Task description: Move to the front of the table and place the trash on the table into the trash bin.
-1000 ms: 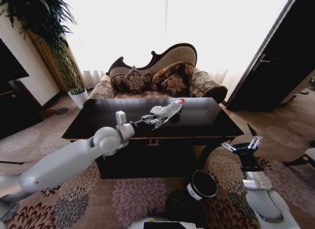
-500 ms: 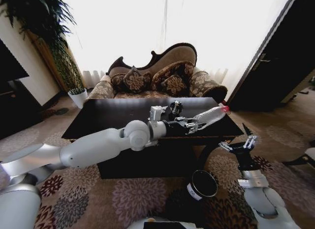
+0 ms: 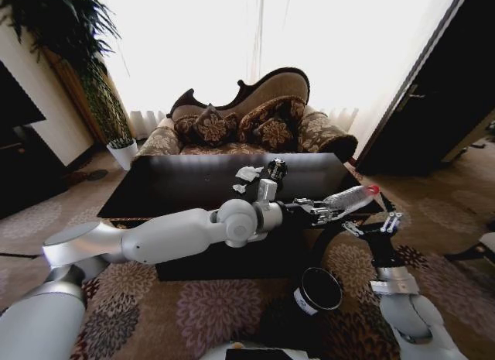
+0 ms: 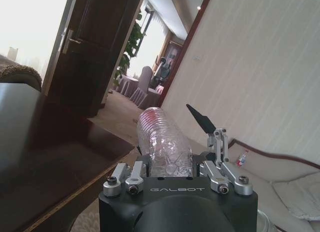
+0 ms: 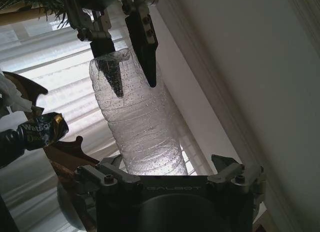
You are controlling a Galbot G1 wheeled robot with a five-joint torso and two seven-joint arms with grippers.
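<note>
One bottle point(image 3: 352, 197) is in the left gripper point(image 3: 323, 211), whose fingers clamp its base end — a clear, crushed plastic bottle with a red cap, held out past the right front corner of the table point(image 3: 186, 188). Its long axis runs roughly level, cap pointing away from the arm toward the robot's right. The bin point(image 3: 318, 290) stands on the carpet in front of the table, below the bottle and a little nearer the robot, so the drop depends on bringing the bottle back and down over the bin's open mouth. The left gripper is the nearer one in the sense that it already has the load; the right gripper point(image 3: 371, 227) hangs just under the bottle's cap end, fingers spread and empty, also above and to the right of the bin.

Count on the tabletop: two white paper wads point(image 3: 247, 174), lying close together, and one dark shiny lump point(image 3: 274, 170) just beside them, all near the middle of the table. One bin, one bottle.
</note>
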